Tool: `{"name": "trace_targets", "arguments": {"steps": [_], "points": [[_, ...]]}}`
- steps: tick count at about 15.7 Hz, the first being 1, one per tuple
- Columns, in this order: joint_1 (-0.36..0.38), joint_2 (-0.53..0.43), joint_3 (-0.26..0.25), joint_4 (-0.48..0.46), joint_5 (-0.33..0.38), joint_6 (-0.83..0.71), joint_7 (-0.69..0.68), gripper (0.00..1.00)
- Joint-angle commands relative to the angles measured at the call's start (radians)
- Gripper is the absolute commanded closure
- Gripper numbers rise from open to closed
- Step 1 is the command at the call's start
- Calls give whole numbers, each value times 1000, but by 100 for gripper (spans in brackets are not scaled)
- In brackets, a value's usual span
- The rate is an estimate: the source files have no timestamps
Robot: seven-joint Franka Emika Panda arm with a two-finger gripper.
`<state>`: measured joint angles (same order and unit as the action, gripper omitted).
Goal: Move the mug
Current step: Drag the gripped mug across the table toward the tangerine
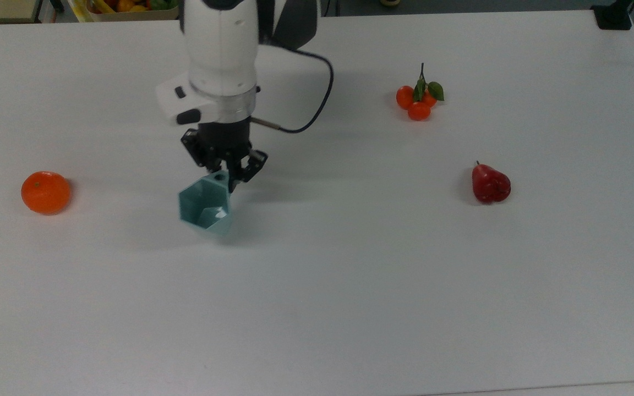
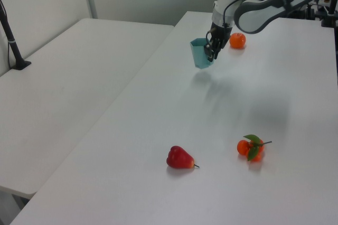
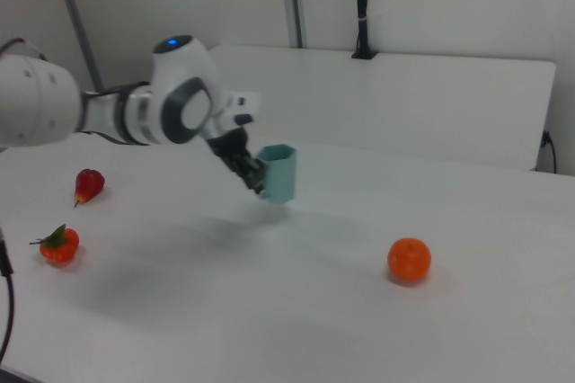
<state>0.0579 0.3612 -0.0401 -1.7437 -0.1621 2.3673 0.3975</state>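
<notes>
The black two-finger gripper (image 1: 228,171) was clenched on the handle side of the pale teal faceted mug (image 1: 206,204), which hung tilted, lifted clear of the white surface (image 1: 350,275), well apart from the round orange (image 1: 45,192).

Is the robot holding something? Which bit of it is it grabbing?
Yes. The gripper holds the mug by its handle side at the rim, and the mug hangs above the table.
</notes>
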Motion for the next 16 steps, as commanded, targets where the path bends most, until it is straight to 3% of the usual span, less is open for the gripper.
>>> {"name": "trace_targets", "arguments": {"steps": [1, 4, 7, 8, 9, 11, 12, 13, 16], "points": [[91, -203, -10, -241, -16, -31, -5, 91], [134, -271, -10, -359, -22, -45, -3, 90], [154, -275, -10, -399, -51, -60, 3, 89], [152, -275, -10, -398, -51, -62, 3, 84], [151, -275, -10, -398, -51, -68, 4, 68], [146, -278, -10, -392, -51, -104, 4, 22], [148, -280, -10, -387, -51, -132, 4, 9], [152, -286, -10, -378, -51, -166, -3, 0], [154, -286, -10, -300, -53, -293, -18, 0]]}}
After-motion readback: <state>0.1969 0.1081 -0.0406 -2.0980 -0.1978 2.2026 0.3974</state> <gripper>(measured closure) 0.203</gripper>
